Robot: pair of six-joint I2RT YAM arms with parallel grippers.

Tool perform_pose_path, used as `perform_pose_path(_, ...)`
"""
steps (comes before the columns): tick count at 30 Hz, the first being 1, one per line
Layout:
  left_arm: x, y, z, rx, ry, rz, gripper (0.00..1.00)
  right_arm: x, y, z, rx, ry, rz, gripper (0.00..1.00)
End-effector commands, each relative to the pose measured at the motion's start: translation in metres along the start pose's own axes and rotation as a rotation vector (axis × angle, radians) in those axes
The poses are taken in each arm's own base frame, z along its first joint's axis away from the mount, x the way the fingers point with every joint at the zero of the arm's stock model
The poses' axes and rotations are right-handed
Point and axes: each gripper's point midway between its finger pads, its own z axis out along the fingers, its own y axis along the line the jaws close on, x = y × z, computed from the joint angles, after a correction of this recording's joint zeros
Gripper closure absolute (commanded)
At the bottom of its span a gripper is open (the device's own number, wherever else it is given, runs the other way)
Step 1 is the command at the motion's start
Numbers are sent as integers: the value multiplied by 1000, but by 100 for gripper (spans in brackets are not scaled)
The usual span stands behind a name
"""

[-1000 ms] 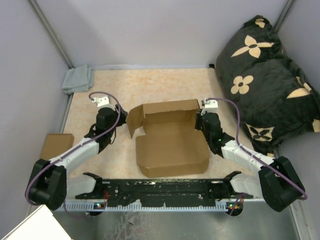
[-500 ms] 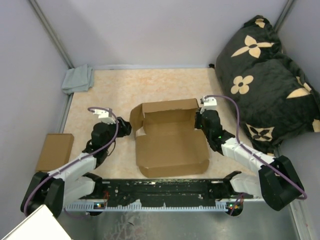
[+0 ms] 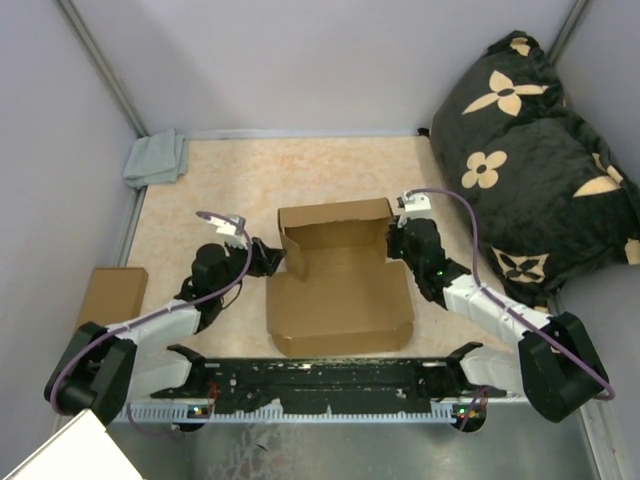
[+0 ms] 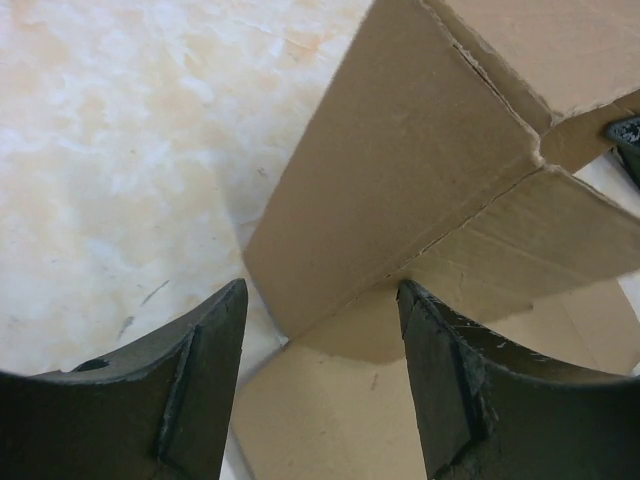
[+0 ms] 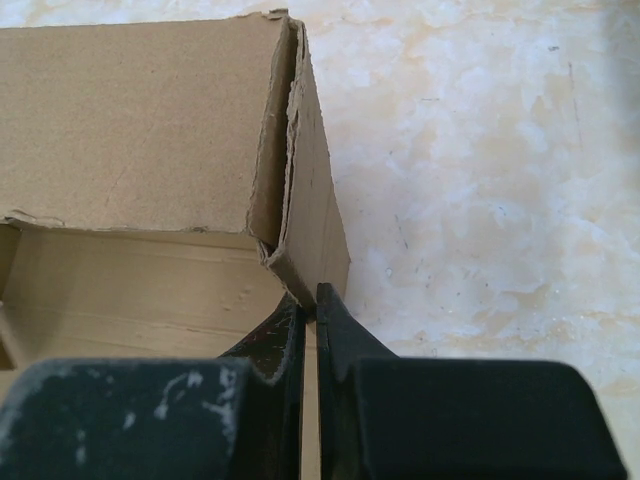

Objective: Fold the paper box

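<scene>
The paper box (image 3: pixel 340 295), plain brown cardboard, lies open in the middle of the table with its back wall upright. My left gripper (image 3: pixel 272 257) is at the box's left side and stands open. In the left wrist view the upright left side flap (image 4: pixel 400 170) is just ahead of the left gripper (image 4: pixel 320 292), and nothing is gripped between the dark fingers (image 4: pixel 205 385). My right gripper (image 3: pixel 396 240) is at the box's right rear corner. In the right wrist view the right gripper (image 5: pixel 310 300) is shut on the thin edge of the right side wall (image 5: pixel 315 225).
A grey cloth (image 3: pixel 155 158) lies in the far left corner. A smaller cardboard piece (image 3: pixel 110 293) sits beyond the table's left edge. A black flowered pillow (image 3: pixel 530 150) fills the right side. A black rail (image 3: pixel 320 378) runs along the near edge, and walls enclose the table.
My left arm has swung right to the box. The left side flap, which splayed outward before, now stands upright against the box. The right gripper has kept its hold.
</scene>
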Motion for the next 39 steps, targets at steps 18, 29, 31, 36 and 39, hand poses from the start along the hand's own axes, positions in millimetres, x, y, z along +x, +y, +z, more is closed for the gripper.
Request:
perform_pose_path(18, -8, 11, 40, -333, 7, 138, 51, -7, 33, -26, -137, -14, 3, 100)
perform_pose_path(29, 4, 30, 36, -752, 114, 270, 100, 4, 40, -23, -78, 29, 93, 100)
perform_pose_path(31, 7, 34, 32, -844, 111, 288, 100, 6, 40, -22, -62, 37, 108, 100)
perform_pose_path(36, 14, 27, 28, -897, 76, 332, 100, 11, 40, -17, -28, 64, 126, 100)
perform_pose_path(39, 20, 22, 31, -836, 81, 312, 100, 12, 42, -16, -29, 69, 133, 100)
